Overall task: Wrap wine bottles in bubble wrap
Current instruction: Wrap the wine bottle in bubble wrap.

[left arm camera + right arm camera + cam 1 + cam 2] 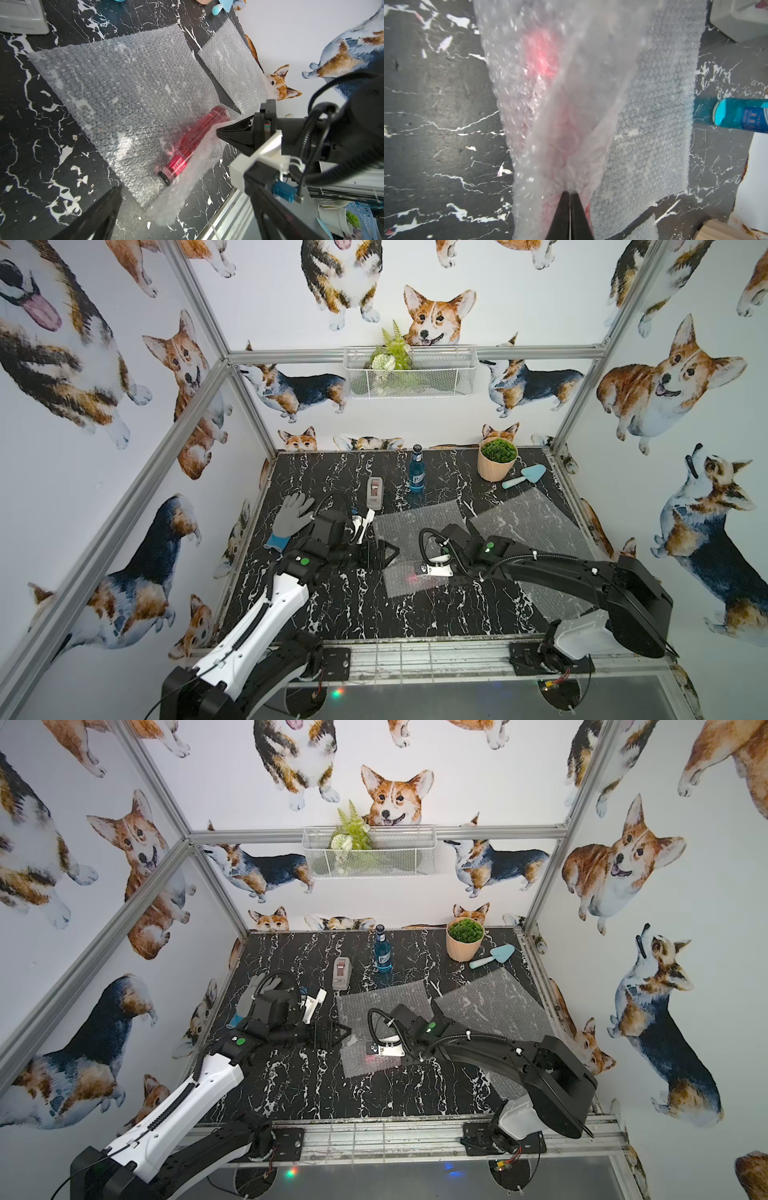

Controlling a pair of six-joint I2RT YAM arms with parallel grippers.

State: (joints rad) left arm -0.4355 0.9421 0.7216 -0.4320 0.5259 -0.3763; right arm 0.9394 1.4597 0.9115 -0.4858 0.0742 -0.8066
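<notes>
The red-pink wine bottle (pixel 195 141) lies on its side along the near edge of a bubble wrap sheet (pixel 124 93), cap toward my left arm. My right gripper (pixel 570 194) is shut on that sheet's near edge, which is lifted and folded up against the bottle. Through the film the bottle shows as a pink blur (pixel 542 54), and in a top view as a red glow (pixel 411 578). My left gripper (pixel 390 558) hangs open and holds nothing, just left of the sheet. The blue wine bottle (pixel 416 470) stands upright at the back. The other bubble wrap sheet (pixel 536 522) lies flat to the right.
A grey tape dispenser (pixel 375 491) sits behind my left gripper and a grey glove (pixel 291 516) lies at the left. A potted plant (pixel 496 460) and a light blue trowel (pixel 524 476) are at the back right. A wire basket (pixel 409 371) hangs on the back wall.
</notes>
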